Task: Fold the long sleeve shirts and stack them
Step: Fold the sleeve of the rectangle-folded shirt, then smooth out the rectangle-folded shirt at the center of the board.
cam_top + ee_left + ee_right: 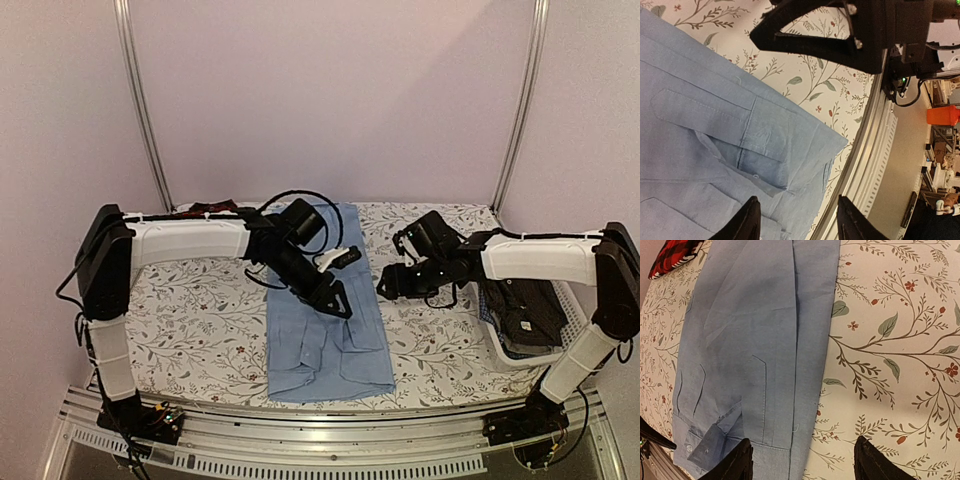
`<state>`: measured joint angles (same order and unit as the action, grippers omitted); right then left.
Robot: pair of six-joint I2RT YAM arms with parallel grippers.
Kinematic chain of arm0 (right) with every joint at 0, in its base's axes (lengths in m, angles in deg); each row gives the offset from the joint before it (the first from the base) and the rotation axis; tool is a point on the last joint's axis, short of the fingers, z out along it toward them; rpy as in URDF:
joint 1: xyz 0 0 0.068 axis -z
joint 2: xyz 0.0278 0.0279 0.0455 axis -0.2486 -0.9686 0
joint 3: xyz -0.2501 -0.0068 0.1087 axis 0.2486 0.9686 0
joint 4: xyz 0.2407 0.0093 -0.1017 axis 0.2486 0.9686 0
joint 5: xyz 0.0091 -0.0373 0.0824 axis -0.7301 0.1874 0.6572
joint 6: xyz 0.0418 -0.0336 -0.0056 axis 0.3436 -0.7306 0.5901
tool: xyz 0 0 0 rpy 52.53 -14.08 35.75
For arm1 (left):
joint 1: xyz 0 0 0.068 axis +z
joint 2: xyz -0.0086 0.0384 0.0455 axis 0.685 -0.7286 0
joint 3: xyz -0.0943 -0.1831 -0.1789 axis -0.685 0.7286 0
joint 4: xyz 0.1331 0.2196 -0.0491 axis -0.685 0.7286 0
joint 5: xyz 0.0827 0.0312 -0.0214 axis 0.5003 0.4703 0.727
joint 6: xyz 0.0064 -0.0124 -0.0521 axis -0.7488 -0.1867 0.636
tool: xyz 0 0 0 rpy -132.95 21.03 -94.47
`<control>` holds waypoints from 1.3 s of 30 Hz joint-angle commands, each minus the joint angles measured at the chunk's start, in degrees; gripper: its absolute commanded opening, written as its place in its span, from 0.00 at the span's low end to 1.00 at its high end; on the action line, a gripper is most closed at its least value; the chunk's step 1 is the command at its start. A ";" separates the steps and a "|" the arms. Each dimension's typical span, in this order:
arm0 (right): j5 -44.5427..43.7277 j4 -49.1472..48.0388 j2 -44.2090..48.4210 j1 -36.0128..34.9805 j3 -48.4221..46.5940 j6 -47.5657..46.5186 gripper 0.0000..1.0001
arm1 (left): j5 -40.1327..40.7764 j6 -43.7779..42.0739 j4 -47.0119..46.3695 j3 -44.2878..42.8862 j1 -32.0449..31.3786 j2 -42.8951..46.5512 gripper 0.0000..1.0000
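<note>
A plain light blue long sleeve shirt (330, 330) lies partly folded lengthwise in the middle of the table, with a sleeve and cuff (760, 145) doubled over its body. My left gripper (335, 295) hovers over its middle, jaws open (797, 222) and nothing between them. My right gripper (390, 282) is just right of the shirt, also open (802, 462), spanning the shirt's right edge (810, 365) and bare tablecloth. A red-and-black plaid shirt (210, 208) (675, 255) lies at the back left. Dark shirts (525, 310) sit in the basket.
A white plastic basket (500, 350) stands at the right edge of the table. The floral tablecloth (190, 320) covers the table. A metal rail (865, 165) runs along the near edge, close to the shirt's lower hem. An orange object (942, 115) sits off the table.
</note>
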<state>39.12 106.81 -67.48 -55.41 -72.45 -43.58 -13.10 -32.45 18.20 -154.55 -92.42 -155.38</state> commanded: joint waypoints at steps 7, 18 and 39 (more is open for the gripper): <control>1.57 -0.94 -2.41 -4.95 -3.18 -1.19 0.63 | 2.28 8.65 -8.67 8.30 6.89 5.08 0.36; 6.13 -1.92 -11.20 -10.80 -15.75 -4.04 0.52 | 8.14 18.19 -20.11 9.56 16.95 2.07 0.22; 12.10 -1.60 -15.97 -11.04 -6.53 -4.86 0.31 | 9.47 19.51 -21.28 1.74 25.76 -14.21 0.20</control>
<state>51.06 104.98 -85.23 -66.14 -82.16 -49.00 -4.21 -13.26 -2.87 -152.80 -67.40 -169.41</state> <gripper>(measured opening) 0.317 0.197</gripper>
